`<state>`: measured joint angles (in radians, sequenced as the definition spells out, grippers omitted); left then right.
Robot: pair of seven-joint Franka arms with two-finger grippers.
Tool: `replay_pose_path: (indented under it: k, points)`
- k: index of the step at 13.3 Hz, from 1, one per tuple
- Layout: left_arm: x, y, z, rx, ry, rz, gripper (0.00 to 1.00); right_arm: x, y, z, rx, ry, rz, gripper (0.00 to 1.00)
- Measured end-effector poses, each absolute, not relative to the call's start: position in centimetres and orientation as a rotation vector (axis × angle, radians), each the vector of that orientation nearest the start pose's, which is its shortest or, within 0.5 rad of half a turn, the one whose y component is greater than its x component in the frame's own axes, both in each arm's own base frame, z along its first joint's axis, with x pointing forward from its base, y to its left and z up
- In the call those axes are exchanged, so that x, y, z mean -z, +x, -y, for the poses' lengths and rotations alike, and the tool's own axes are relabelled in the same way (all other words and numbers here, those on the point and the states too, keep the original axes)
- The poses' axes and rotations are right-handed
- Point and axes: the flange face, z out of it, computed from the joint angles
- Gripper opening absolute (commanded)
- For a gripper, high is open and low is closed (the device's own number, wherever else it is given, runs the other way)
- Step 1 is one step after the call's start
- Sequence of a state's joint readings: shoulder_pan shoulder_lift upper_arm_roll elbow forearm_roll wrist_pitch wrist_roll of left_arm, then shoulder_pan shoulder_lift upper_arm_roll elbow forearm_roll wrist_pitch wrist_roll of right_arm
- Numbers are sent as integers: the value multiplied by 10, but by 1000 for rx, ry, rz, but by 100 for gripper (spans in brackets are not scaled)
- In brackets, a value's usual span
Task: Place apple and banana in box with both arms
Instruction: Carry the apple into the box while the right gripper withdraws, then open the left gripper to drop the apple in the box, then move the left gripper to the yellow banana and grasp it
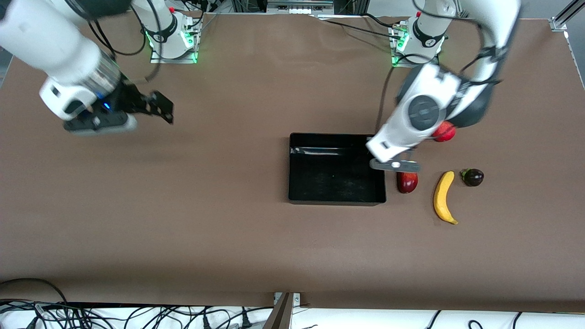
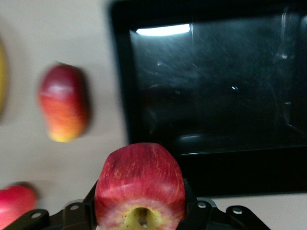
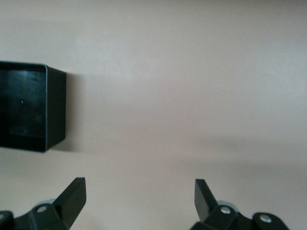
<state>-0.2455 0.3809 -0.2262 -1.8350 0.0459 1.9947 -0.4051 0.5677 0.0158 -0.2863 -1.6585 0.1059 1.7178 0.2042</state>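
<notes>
My left gripper [image 1: 396,165] hangs over the edge of the black box [image 1: 336,168] toward the left arm's end. In the left wrist view it [image 2: 140,203] is shut on the apple [image 2: 140,182], red with a yellow dimpled top, which is over bare table just outside the box wall [image 2: 158,170]. The wrist hides the apple in the front view. The yellow banana [image 1: 444,197] lies on the table beside the box, toward the left arm's end. My right gripper [image 1: 160,107] is open and empty over bare table toward the right arm's end [image 3: 140,196].
An oblong red-and-yellow fruit [image 1: 407,182] [image 2: 63,103] lies between the box and the banana. A plain red fruit [image 1: 444,132] lies farther from the camera, partly under the left arm. A dark purple fruit [image 1: 472,177] sits beside the banana. The box corner [image 3: 33,110] shows in the right wrist view.
</notes>
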Motion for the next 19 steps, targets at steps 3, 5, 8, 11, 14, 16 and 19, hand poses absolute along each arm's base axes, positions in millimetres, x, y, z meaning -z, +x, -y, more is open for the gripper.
replay_pose_path:
  k: [3,5,8,11,14,16,19]
  points:
    - [-252,537,308,-360,-3068,-83,10,-594,528,-140,11,-3047,117,100]
    - [-227,535,309,-395,-3061,-73,75,-593,531,-112,1,-3057,153,100]
    - [-216,536,305,-414,-3054,-59,100,-592,536,-77,-1,-3066,162,100]
    - [-226,543,304,-400,-3058,-46,100,-600,539,-62,25,-3070,162,100]
    - [-289,584,268,-366,-3052,52,100,-614,539,-66,17,-3081,183,100]
    - [-338,622,200,-327,-3071,28,100,-617,541,-67,22,-3096,191,100]
    - [-332,652,89,-323,-3041,-135,100,-617,543,-63,25,-3122,190,100]
